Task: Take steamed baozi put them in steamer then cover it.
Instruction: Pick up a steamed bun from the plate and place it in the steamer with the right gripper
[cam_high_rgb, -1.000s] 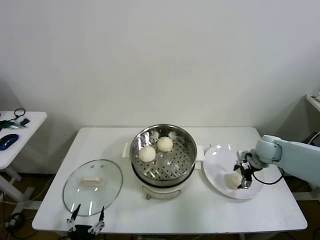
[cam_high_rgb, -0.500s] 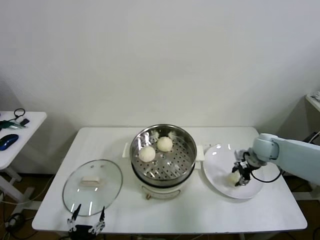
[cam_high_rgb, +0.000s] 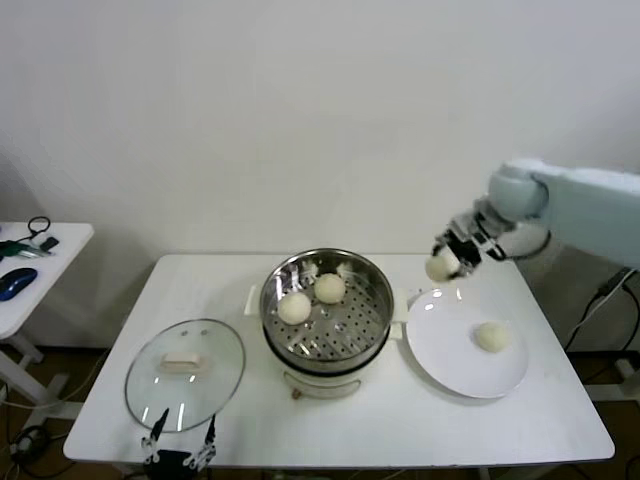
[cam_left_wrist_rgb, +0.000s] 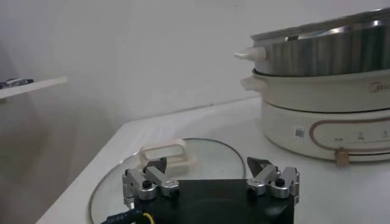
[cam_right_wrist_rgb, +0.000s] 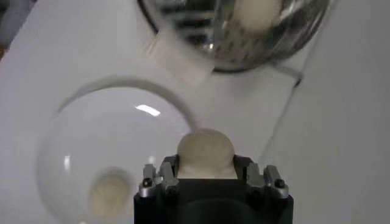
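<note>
The steel steamer sits mid-table on a white pot base and holds two baozi. My right gripper is shut on a third baozi and holds it in the air above the far edge of the white plate, to the right of the steamer. In the right wrist view that baozi sits between the jaws. A fourth baozi lies on the plate. The glass cover lies flat at the front left. My left gripper is open just in front of it.
A side table with a mouse and cables stands at far left. In the left wrist view the cover's handle lies just past the open gripper, with the pot base to one side.
My right gripper has lifted one baozi off the plate and moved up and toward the steamer. The other baozi, hidden before, now shows on the plate. The left arm has not moved.
</note>
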